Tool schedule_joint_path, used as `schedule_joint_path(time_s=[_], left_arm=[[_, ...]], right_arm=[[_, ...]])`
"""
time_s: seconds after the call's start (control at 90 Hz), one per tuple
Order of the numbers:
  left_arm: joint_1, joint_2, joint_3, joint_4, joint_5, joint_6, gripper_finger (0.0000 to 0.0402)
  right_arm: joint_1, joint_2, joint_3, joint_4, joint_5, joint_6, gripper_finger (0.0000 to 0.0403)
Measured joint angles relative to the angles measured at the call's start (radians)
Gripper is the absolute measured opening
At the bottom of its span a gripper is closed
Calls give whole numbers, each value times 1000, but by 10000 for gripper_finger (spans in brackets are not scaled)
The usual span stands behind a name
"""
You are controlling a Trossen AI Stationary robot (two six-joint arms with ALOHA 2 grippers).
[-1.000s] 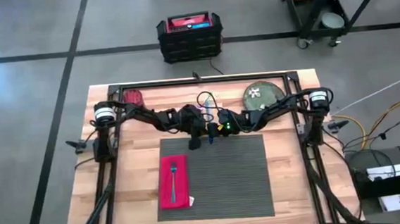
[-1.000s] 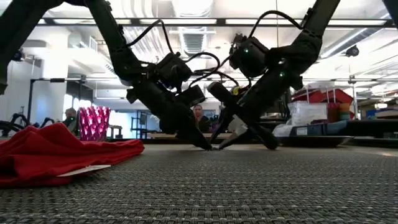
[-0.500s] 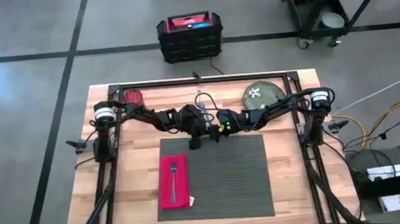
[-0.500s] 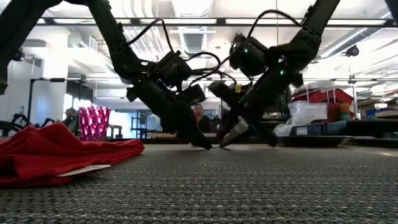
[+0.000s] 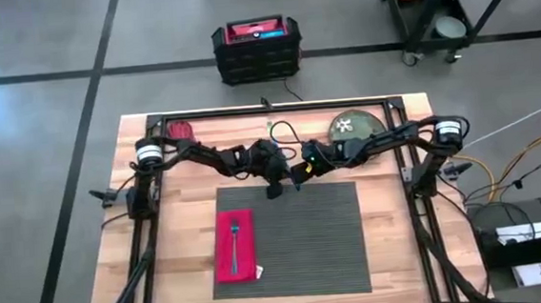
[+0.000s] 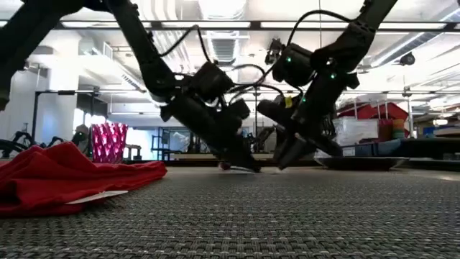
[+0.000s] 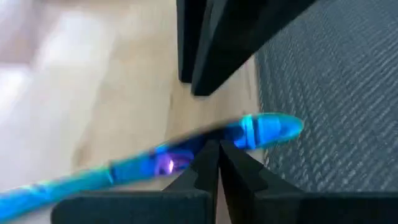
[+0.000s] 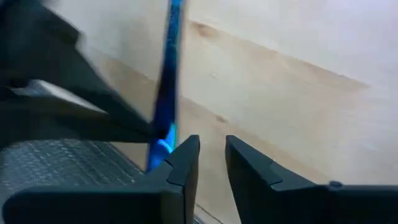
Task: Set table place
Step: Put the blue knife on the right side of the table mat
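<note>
We see a dark grey woven placemat (image 5: 300, 235) with a rough, ribbed matt surface on the smooth light wooden tabletop (image 5: 183, 263). A soft red cloth napkin (image 5: 236, 246) lies folded, and a glossy iridescent blue metal utensil (image 7: 186, 152) gleams.

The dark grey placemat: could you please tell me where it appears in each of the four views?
High view: the placemat fills the lower centre.
Low view: the ribbed foreground.
Left wrist view: right side.
Right wrist view: lower left corner.
Shared landmark: the red napkin lying on its left part, seen in the high and low views.
</note>
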Motion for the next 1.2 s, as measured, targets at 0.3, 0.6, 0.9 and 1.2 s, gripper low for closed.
schedule_joint_path(time_s=[0.3,0.6,0.9,1.2], left_arm=[[0,26,16,-20,2,-24,0],[0,22,14,-42,2,-26,0],[15,-164,12,-152,-172,129,0],[107,-54,59,-221,-205,145,0]], right_arm=[[7,32,2,12,-2,-19,81],[8,32,1,25,-25,-58,70],[26,-27,-2,21,-57,-199,33],[56,43,0,67,-59,-275,3]])
